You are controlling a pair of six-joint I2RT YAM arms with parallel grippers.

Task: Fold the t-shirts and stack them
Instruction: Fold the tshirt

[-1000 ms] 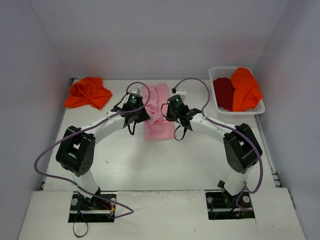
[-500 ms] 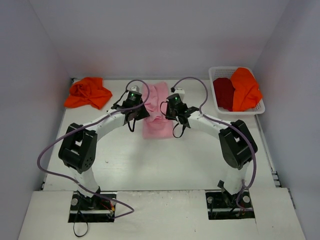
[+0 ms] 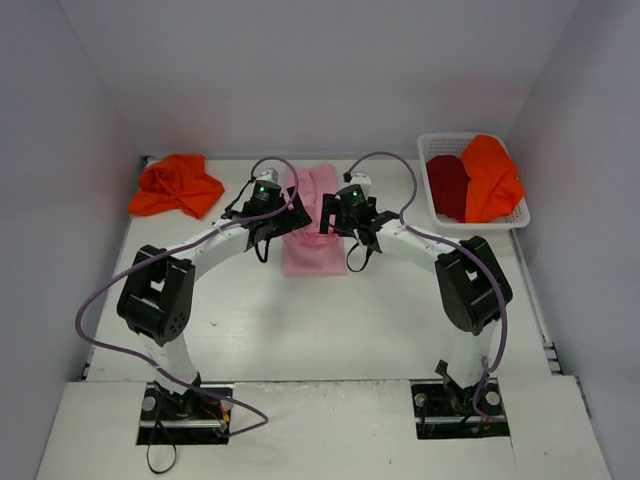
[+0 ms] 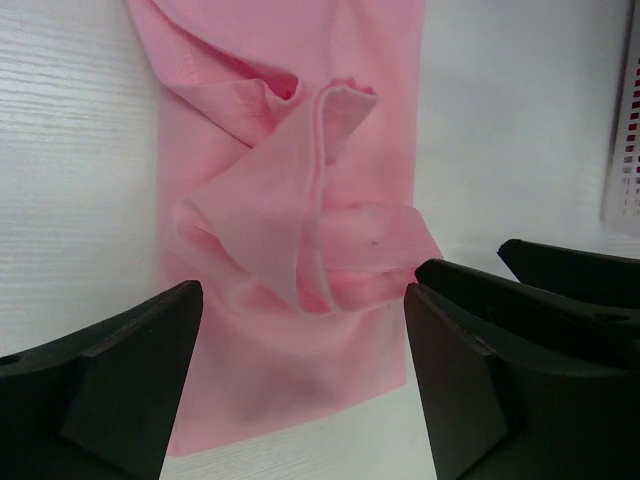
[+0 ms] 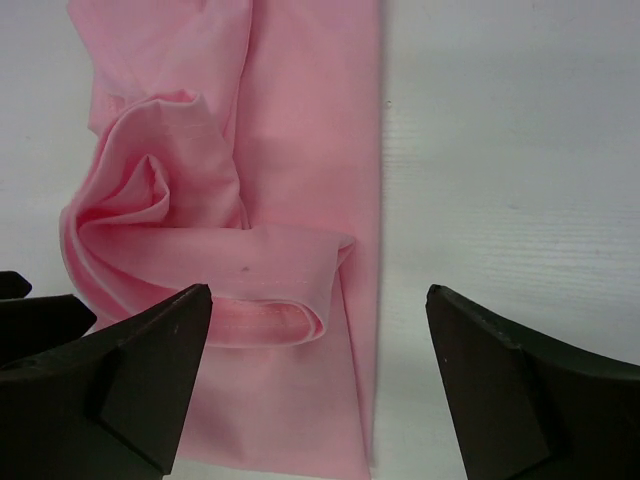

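Over the pink t-shirt [image 3: 312, 258], left gripper [image 4: 300, 330] and right gripper [image 5: 318, 320] hang open, empty; the bunched fold likely needs smoothing flat before stacking.

White arms [image 3: 213, 244] with black joints [image 3: 155, 298]; purple cables [image 3: 78, 322]; green lights [image 3: 262, 186]

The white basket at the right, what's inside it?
A dark red t-shirt and a bright orange t-shirt, the orange one spilling over the basket rim. Anything beneath them is covered.
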